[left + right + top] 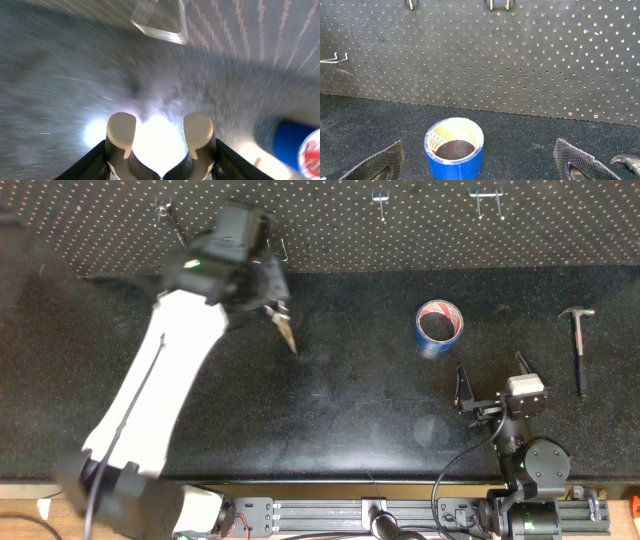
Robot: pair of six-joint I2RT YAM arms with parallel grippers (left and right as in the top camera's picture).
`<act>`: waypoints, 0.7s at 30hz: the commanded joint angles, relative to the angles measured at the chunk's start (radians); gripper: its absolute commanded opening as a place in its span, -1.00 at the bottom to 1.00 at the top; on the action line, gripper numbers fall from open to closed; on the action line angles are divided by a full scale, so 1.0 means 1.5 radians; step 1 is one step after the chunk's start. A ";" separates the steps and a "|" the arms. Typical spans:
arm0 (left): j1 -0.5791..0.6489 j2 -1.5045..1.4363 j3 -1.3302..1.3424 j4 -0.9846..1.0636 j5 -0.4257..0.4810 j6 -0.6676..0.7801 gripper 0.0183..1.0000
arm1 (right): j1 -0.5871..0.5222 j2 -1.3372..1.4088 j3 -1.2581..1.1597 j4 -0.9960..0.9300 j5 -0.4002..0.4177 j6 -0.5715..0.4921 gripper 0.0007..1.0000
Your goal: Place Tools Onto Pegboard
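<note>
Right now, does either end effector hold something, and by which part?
The left end effector holds a tool between its fingers. The right end effector is open and empty; the tape roll stands free.

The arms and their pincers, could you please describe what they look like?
The left arm has a white shell, black joints and a green light; the left pincer has dark fingers. The right arm is black with a pale wrist block and black cables; the right pincer has dark, speckled fingers.
</note>
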 commanded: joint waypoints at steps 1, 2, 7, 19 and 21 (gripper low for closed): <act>-0.001 -0.142 -0.133 0.313 -0.126 0.084 -0.98 | 0.004 -0.005 -0.002 -0.004 -0.001 0.008 0.95; -0.009 -0.128 -0.168 0.433 -0.126 0.147 -0.98 | 0.004 -0.005 -0.002 -0.004 -0.001 0.008 0.95; -0.009 -0.030 -0.184 0.635 -0.133 0.281 -0.98 | 0.004 -0.005 -0.002 -0.004 -0.001 0.008 0.95; 0.001 0.022 -0.186 0.559 -0.062 0.311 -0.34 | 0.004 -0.005 -0.002 -0.004 -0.002 0.008 0.95; 0.001 0.022 -0.186 0.533 -0.062 0.311 -0.32 | 0.004 -0.005 -0.002 -0.004 -0.001 0.008 0.95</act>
